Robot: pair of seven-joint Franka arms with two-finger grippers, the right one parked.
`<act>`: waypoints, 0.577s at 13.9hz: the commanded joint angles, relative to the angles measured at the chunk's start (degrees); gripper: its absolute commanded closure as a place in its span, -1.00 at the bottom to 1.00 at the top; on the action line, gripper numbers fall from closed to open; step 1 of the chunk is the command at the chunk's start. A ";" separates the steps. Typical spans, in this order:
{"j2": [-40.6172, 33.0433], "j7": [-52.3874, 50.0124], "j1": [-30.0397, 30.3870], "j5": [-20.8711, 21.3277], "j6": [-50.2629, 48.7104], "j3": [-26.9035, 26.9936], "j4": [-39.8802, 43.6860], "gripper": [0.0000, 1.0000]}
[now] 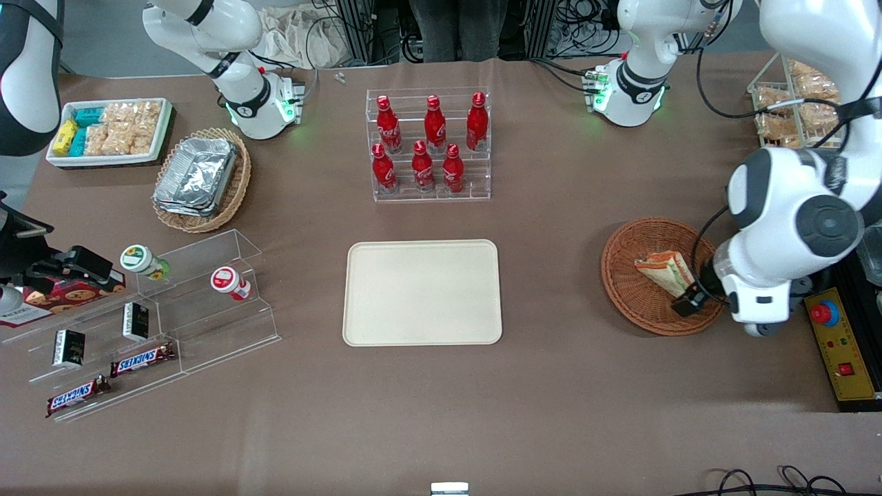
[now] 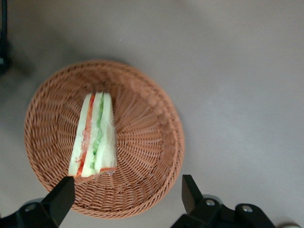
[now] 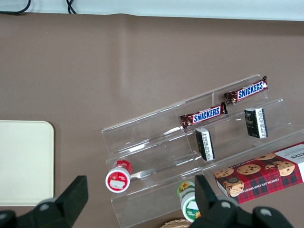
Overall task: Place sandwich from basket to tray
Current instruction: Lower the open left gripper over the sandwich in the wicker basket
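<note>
Gripper: the gripper [image 2: 126, 197] hovers above the basket [image 2: 142, 194], fingers spread wide, holding nothing.
Sandwich: the sandwich [image 2: 93, 135] lies in the basket, toward its 9 o'clock side in the wrist view.
Tray: the tray [image 1: 422, 292] sits bare on the tabletop [image 1: 551, 386].
Risk: a descent from here could jab the wicker rim, or pinch only slippery wrap.

A brown bench [image 1: 551, 386] carries 6 red cola bottles [image 1: 427, 145] in a clear tiered rack [image 1: 428, 186]. Toward the parked arm's end, a tan oval wicker basket [image 1: 234, 189] holds stacked foil containers [image 1: 196, 176], with a white bin of snack packets [image 1: 109, 131] beside it. Nearer the front camera, a clear stepped stand [image 1: 172, 324] carries 2 small lidded cups [image 1: 231, 282], 2 Snickers bars [image 1: 141, 358], 2 small dark packets [image 1: 69, 346] and a cookie box [image 1: 52, 300]. A yellow control box [image 1: 844, 351] with a red button lies toward the working arm's end, and a white wire rack [image 1: 792, 103] of snacks stands farther from the camera.
</note>
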 commanded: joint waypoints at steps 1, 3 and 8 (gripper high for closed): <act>-3.22 -4.39 0.66 1.09 3.58 0.53 -6.72 -1.00; -3.31 -4.39 1.27 1.09 6.04 0.71 -9.97 -1.00; -3.31 -4.39 4.17 1.17 21.75 0.79 -21.30 -1.00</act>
